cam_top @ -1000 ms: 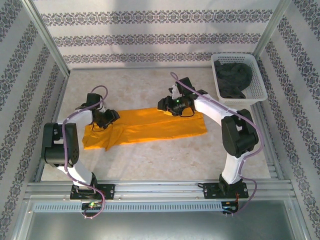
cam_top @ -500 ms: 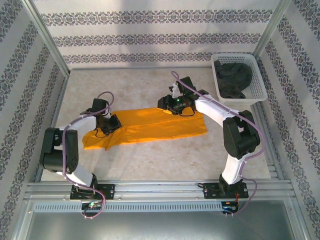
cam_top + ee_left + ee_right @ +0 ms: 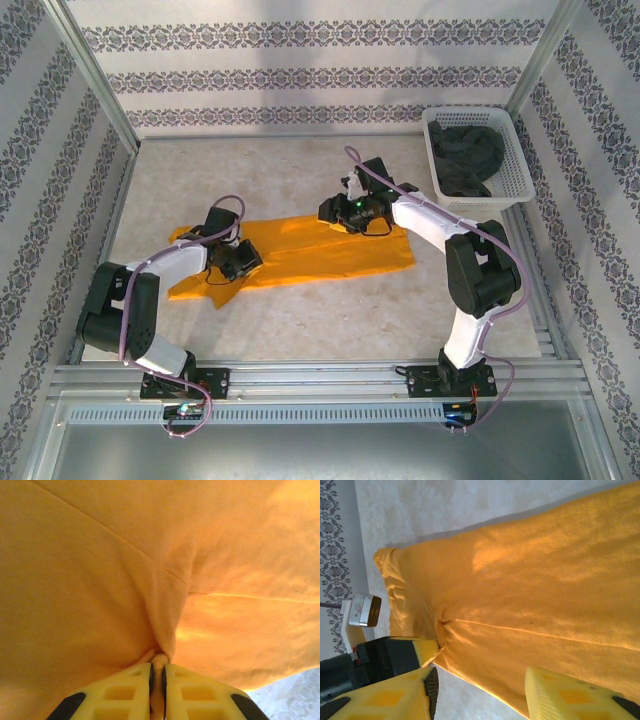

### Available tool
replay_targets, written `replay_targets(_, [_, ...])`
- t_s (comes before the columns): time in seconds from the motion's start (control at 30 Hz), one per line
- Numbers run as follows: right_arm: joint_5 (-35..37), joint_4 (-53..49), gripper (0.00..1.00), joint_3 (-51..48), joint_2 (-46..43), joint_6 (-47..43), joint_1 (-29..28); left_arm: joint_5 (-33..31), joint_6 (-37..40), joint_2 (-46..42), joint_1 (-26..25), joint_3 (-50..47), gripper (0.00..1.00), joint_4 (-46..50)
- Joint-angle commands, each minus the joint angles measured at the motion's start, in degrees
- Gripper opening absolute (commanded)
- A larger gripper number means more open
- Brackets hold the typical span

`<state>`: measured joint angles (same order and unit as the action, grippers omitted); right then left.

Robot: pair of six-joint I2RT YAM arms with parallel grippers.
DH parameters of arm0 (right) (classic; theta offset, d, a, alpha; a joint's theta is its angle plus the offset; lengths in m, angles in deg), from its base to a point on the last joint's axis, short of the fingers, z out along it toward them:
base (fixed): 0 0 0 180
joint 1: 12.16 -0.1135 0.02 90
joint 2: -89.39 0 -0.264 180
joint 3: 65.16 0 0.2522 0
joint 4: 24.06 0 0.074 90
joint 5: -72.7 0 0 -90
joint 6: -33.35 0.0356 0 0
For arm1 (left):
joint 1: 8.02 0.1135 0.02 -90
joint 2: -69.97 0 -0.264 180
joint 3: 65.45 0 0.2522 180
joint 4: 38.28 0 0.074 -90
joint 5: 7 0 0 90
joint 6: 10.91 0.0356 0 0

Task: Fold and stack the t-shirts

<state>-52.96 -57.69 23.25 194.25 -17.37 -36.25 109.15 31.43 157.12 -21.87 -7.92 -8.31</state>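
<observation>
Patterned wallpaper on three sides, pale mottled table (image 3: 300,320) with metal rails.

Mustard-orange t-shirt (image 3: 320,255) lies as a long flat band across mid-table, running 9 to 3 o'clock. Its 9 o'clock end is bunched and partly covered by the left arm, so the sleeve shape is hard to make out.

Left gripper (image 3: 240,262) is down on that end. From above, its jaws can't be read. The left wrist view settles it: yellow lattice fingers (image 3: 130,690) pressed together on a raised pinch of orange cloth, creases fanning out from it.

Right gripper (image 3: 338,212) sits at the shirt's 12 o'clock edge. Its wrist view shows yellow fingers (image 3: 560,692) standing well apart, cloth and bare table between them, nothing gripped. The soft knit weave is visible there.

White lattice basket (image 3: 515,185) at 2 o'clock holds the dark charcoal t-shirt (image 3: 465,155), crumpled, with its outline lost in the folds.
</observation>
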Motion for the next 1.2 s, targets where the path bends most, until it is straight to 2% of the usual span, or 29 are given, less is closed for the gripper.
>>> replay_targets(0.0, [-0.9, 0.63, 0.5, -1.34, -0.81, 0.8, 0.45, 2.44, -7.62, 0.59, -2.91, -1.7, 0.35, -6.57])
replay_targets(0.07, [-0.95, 0.81, 0.5, -1.7, -0.71, 0.89, 0.45, 2.92, -9.82, 1.17, -4.33, -1.9, 0.41, -8.49])
replay_targets(0.2, [-1.01, 1.16, 0.5, -2.4, -0.79, 1.15, 0.38, 1.84, -11.25, 0.57, -4.97, -1.55, 0.42, -7.48])
replay_targets(0.4, [-1.17, 1.51, 0.5, -3.15, -0.8, 1.16, 0.34, -7.45, -6.97, -5.91, -4.73, 1.96, 0.42, -0.18])
replay_targets(0.57, [-1.57, 1.73, 0.5, -2.95, -0.62, 1.32, 0.23, -11.35, -5.55, -3.35, -3.71, 4.24, 0.41, 6.68])
replay_targets(0.7, [-2.34, 2.0, 0.5, -2.14, -0.97, 0.32, -0.05, -16.17, -5.64, -6.71, -2.78, 4.06, 0.44, 9.78])
replay_targets(0.8, [-3.93, 3.38, 0.5, -1.88, -1.91, -1.33, -1.13, -19.02, -5.13, -11.55, 0.86, 3.1, 0.44, 13.58])
replay_targets(1.0, [-5.45, 3.98, 0.5, -1.44, -1.25, -1.63, -2.51, -19.51, -0.68, -16.26, 13.66, -0.54, 0.46, 20.15])
replay_targets(1.07, [-5.84, 4.19, 0.5, -1.31, -0.97, -1.39, -2.7, -18.39, 1.37, -16.67, 17.38, -2.23, 0.49, 18.68])
replay_targets(1.17, [-7.2, 4.67, 0.5, -0.75, -0.61, -1.54, -3.05, -13.46, 4.33, -14.85, 22.03, -4.39, 0.5, 12.66])
